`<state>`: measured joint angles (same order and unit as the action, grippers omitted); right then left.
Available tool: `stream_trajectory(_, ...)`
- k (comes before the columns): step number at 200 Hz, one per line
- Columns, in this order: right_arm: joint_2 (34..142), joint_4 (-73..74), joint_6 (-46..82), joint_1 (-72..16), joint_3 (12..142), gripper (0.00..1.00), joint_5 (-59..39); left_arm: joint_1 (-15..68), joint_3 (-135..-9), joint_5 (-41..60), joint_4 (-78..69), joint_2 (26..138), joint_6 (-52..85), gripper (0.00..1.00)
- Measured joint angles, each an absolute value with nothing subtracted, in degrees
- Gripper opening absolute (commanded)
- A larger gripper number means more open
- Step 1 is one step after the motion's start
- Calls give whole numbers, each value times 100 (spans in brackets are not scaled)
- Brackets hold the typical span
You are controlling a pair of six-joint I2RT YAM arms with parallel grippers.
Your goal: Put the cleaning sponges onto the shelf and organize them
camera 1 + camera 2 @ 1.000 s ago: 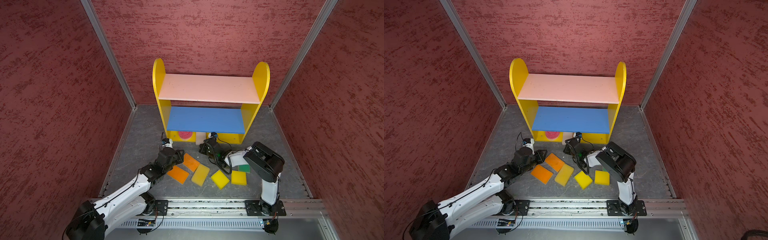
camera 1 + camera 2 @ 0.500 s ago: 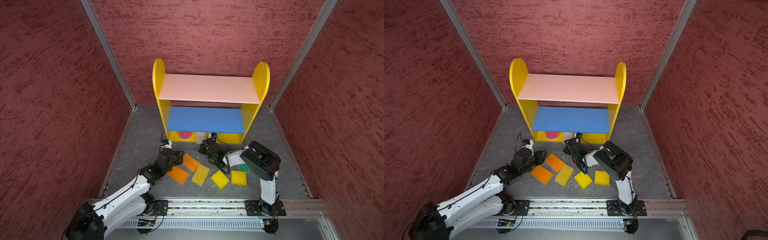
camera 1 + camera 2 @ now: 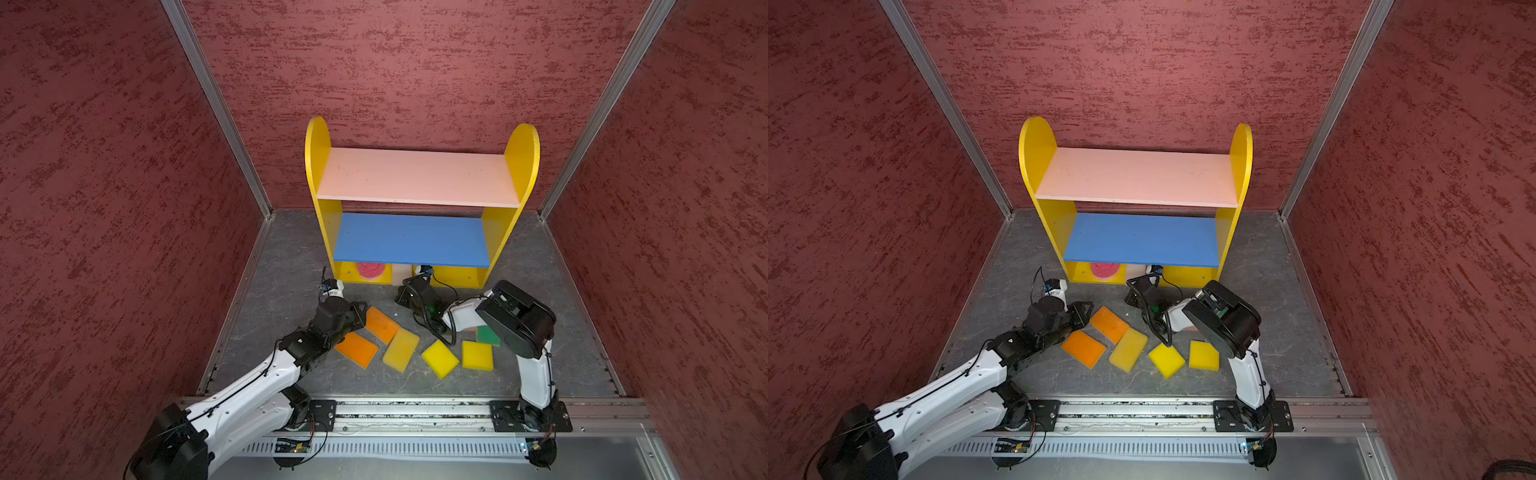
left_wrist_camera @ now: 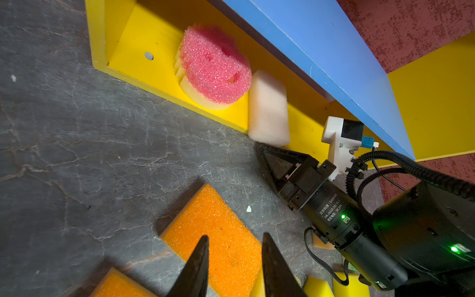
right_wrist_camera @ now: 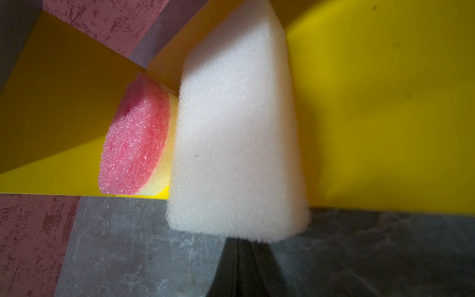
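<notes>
The off-white sponge is stood on edge on the yellow base of the shelf, just beside the round pink smiley sponge, which is already laid well inside. The near end of the off-white sponge overhangs the base's front lip, so it is judged only partly placed.

The right fingers are clenched together with nothing between them, and their tip is set against that overhanging end. The step in hand is taken to be a push. It is best made low and straight along the sponge's length, so that the soft foam is slid inward and not buckled or tipped onto the pink sponge. The blue middle board close above the wrist should be cleared.

The left fingers are parted and poised over an orange sponge lying flat on the tabletop. Nothing is grasped, and contact cannot be told.

A second orange sponge, three yellow sponges and a green-topped sponge are left on the tabletop.

On the right gripper's motor a white label can be read: "DAMIAO" and "DM-J4310-2EC".
</notes>
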<state>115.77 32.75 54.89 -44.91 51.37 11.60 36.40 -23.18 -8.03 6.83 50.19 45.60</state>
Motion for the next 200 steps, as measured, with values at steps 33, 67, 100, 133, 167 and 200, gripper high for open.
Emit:
stream_trajectory(33, 11598, 3251, 5492, -4491, 5194, 3, 1160, 3640, -2270, -803, 683, 5026, 4563, 35)
stream_trajectory(67, 11627, 3223, 5487, -4491, 5245, 3, 1164, 3640, -2255, -803, 681, 5028, 4560, 36)
stream_trajectory(100, 11627, 3214, 5435, -4491, 5245, 3, 1168, 3640, -2255, -801, 676, 5037, 4560, 36)
stream_trajectory(133, 11627, 3352, 5271, -4493, 5140, 3, 1168, 3638, -2255, -797, 642, 5140, 4560, 36)
stream_trajectory(167, 11627, 3793, 5000, -4543, 4886, 3, 1201, 3640, -2255, -792, 637, 5210, 4560, 37)
stream_trajectory(200, 11625, 4185, 4711, -4624, 4880, 3, 1304, 3640, -2255, -781, 635, 5236, 4560, 37)
